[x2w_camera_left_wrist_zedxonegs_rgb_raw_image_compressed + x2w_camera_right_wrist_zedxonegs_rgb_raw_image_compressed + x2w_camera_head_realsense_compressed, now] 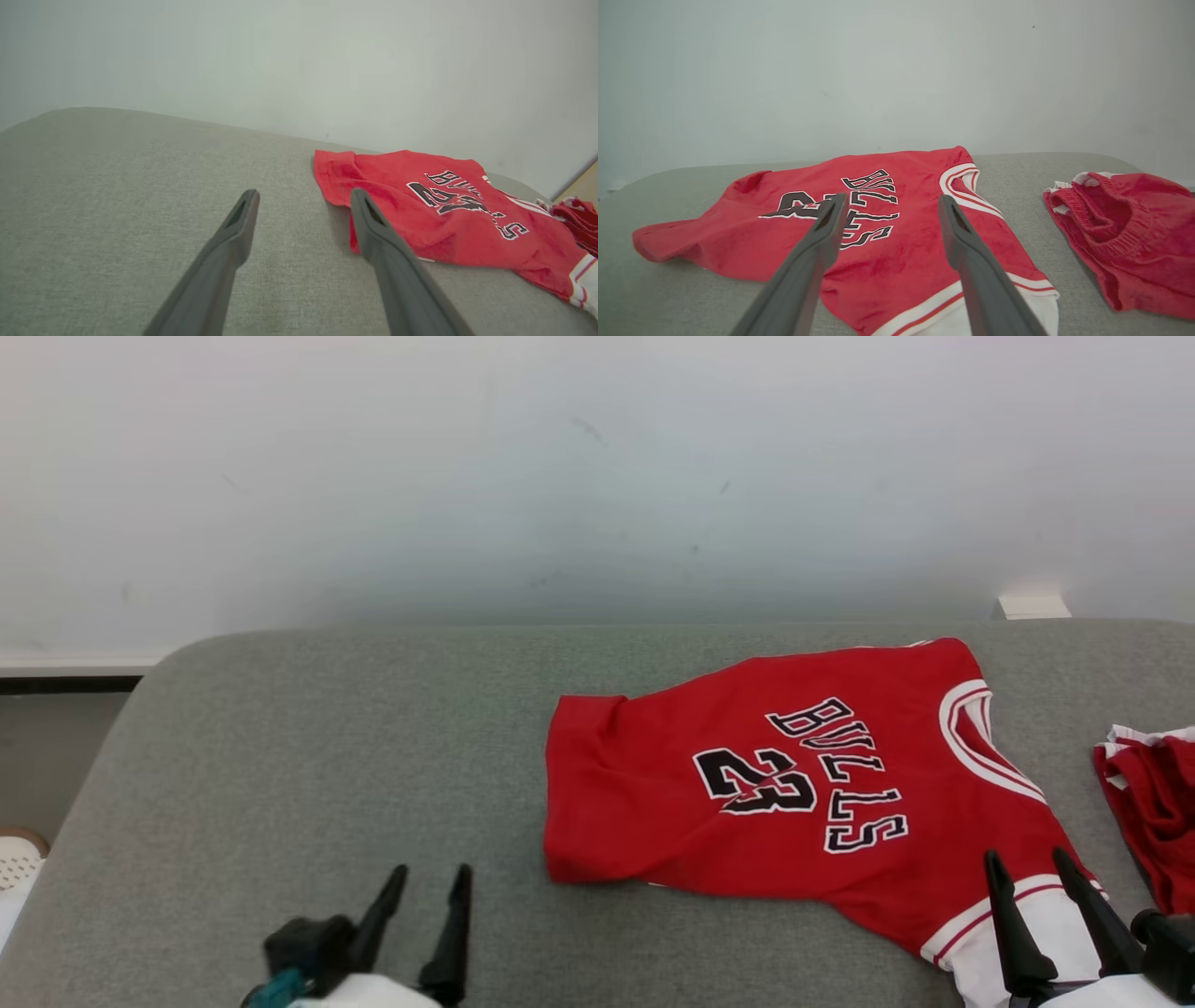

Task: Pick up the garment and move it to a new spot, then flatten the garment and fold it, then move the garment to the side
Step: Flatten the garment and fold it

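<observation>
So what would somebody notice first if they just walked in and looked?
The bright red jersey with BULLS and 23 on it, lying on the right half of the grey cushion. Then a second red garment bunched at the far right. The left gripper and right gripper sit nearest, fingers open, the right one over the jersey's white trim.

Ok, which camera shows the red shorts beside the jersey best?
The right wrist view: the shorts lie nearly whole there, waistband open toward the camera. The head view catches just a strip of them at its right edge, and the left wrist view a small crumpled corner at its right edge.
</observation>
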{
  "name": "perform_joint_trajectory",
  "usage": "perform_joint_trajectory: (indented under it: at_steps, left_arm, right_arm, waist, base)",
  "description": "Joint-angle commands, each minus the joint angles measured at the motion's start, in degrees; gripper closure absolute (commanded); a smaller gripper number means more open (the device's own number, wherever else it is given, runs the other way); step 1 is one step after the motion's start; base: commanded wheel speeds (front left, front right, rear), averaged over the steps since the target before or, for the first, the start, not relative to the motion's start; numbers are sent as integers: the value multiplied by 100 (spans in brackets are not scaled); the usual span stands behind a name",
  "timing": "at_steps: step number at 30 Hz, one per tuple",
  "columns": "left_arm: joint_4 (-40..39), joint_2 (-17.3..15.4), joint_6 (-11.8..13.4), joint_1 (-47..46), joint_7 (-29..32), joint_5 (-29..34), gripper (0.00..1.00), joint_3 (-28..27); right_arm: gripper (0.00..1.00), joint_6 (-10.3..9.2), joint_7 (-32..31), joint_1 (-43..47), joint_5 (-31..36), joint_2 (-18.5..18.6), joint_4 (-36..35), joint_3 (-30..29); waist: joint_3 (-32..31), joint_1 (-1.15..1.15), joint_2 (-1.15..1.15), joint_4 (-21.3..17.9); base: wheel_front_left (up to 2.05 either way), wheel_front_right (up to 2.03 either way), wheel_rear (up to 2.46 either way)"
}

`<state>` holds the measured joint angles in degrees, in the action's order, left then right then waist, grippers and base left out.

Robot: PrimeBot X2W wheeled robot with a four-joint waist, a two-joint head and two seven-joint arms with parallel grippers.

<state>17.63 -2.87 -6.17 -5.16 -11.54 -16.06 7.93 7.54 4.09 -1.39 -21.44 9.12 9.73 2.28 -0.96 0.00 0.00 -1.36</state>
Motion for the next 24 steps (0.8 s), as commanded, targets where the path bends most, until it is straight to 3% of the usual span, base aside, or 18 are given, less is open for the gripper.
perform_joint_trajectory:
  at_steps: [1,12,24]
  left_arm:
    - [16,-50,-33,-113,103,-23,0,63]
    - [501,-328,-124,-738,2107,-499,0,649]
    - [1273,-636,-132,-1480,2568,-1110,0,667]
  right_arm:
    - [0,-13,20,-52,-60,33,47,8]
    - [0,-12,353,-204,-201,-37,382,225]
    - [0,-12,632,-480,-354,-54,720,447]
  waist:
    - [-12,0,0,-50]
    - [80,0,0,-623]
    - [437,0,0,-1183]
  base:
    - [0,0,0]
    - [0,0,0]
    - [0,0,0]
